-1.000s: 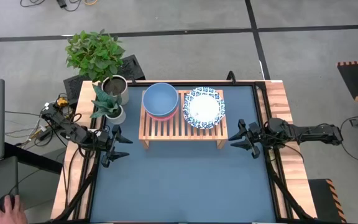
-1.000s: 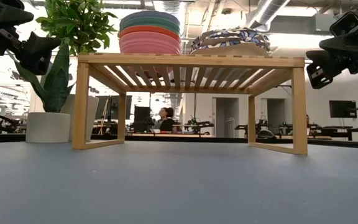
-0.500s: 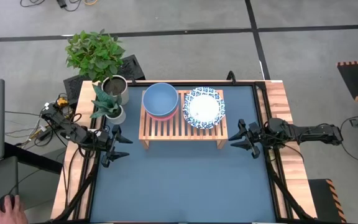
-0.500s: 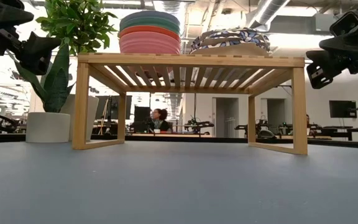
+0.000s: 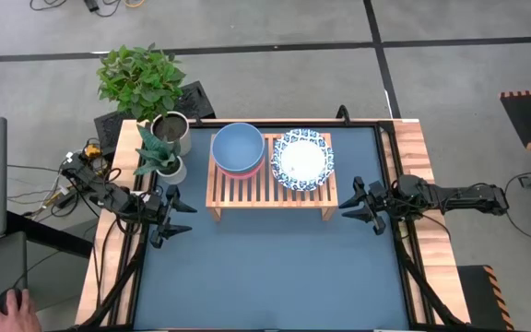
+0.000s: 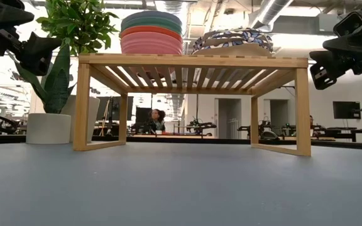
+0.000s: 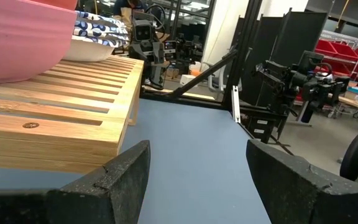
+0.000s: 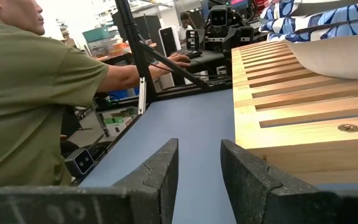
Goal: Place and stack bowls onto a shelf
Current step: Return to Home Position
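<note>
The left gripper (image 5: pixel 181 218) gapes wide, the right gripper (image 5: pixel 347 208) is narrowly parted, both arms raised, pointing inward.

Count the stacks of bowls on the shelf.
2. One, topped by a blue bowl, sits on the shelf's left-arm side; the other, blue-patterned bowls, on its right-arm side. Lower bowls are partly hidden.

Overhead looks straight down, low looks level, wrists close sideways; all share the shelf (image 5: pixel 272 189).

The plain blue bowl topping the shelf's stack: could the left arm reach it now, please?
Probably yes: the left gripper, fingers open, sits beside the light-wood slatted shelf, and nothing covers the plain blue bowl.
</note>
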